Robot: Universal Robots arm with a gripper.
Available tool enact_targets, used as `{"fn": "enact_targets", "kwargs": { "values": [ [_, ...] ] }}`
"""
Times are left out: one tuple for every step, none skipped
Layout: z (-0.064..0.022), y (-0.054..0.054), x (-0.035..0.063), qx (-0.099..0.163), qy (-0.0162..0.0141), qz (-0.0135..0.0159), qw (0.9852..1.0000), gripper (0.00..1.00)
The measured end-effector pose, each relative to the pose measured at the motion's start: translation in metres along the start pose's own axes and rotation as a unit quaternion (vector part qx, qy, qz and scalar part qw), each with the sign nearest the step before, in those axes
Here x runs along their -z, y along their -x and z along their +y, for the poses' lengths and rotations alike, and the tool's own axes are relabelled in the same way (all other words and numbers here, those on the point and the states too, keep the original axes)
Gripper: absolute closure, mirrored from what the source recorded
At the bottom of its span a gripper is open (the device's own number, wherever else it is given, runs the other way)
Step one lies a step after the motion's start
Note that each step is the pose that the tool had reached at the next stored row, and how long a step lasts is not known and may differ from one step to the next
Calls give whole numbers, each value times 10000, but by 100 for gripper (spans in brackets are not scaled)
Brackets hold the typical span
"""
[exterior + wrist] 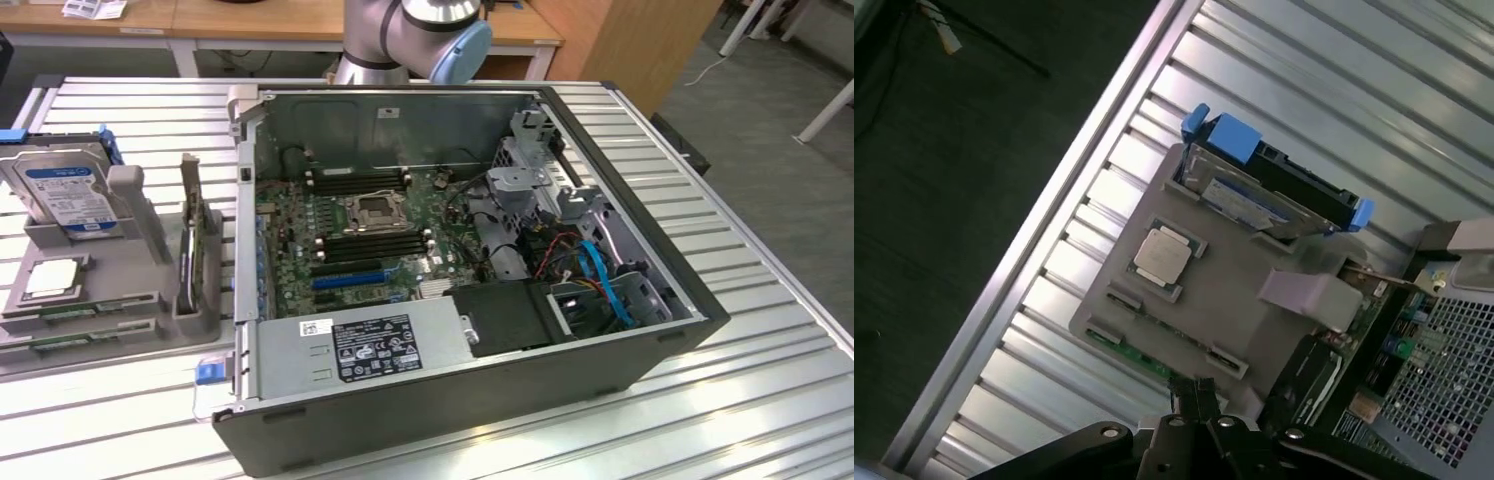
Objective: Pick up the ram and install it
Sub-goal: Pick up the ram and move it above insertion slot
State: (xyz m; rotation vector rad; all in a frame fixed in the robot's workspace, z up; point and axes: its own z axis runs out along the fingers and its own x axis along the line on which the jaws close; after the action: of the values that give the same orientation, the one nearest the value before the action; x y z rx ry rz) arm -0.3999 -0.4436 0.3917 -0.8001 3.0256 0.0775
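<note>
The tool [1192, 388] hangs above the edge of a grey holder tray [1226, 318], with its fingers together and nothing seen between them. The ram [1140, 357] stands on edge in a slot along that tray edge, just beneath and beside the fingertips, and no contact can be made out. In the exterior view the ram [78, 312] sits at the near end of the tray [127, 272], with a second green stick [70, 341] next to it.

Farther from the tool on the same tray rests a square silver CPU [1167, 257], which also shows in the exterior view [51, 278]. Beyond the CPU a hard drive in a blue caddy [1254, 195] stands tilted in its cradle [67, 195]. An expansion card [198, 240] stands on edge in the tray, between the ram and the open computer case [467, 410]. The perforated side of the case [1454, 385] lies close to the tool.

Inside the case the motherboard [300, 215] lies flat, with black memory slots [380, 245] on either side of the CPU socket [374, 212]. Blue slots [350, 275] and a power supply [367, 345] lie nearby. The tray and the case both rest on a ribbed metal counter [747, 400]. The arm [414, 30] rises behind the case.
</note>
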Motion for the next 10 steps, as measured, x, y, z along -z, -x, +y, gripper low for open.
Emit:
{"fn": "enact_targets", "kwargs": {
  "values": [
    [0,0,0,46,1,2,10000,90],
    [0,0,0,91,2,4,10000,90],
    [0,0,0,142,3,7,9999,90],
    [0,0,0,192,4,9,9998,90],
    [0,0,0,255,6,11,9997,90],
    [0,0,0,313,7,14,9995,90],
    [0,0,0,375,9,17,9993,90],
    [0,0,0,437,10,20,9990,90],
    [0,0,0,499,12,23,9988,90],
    [0,0,0,561,13,25,9984,90]
  ]
}}
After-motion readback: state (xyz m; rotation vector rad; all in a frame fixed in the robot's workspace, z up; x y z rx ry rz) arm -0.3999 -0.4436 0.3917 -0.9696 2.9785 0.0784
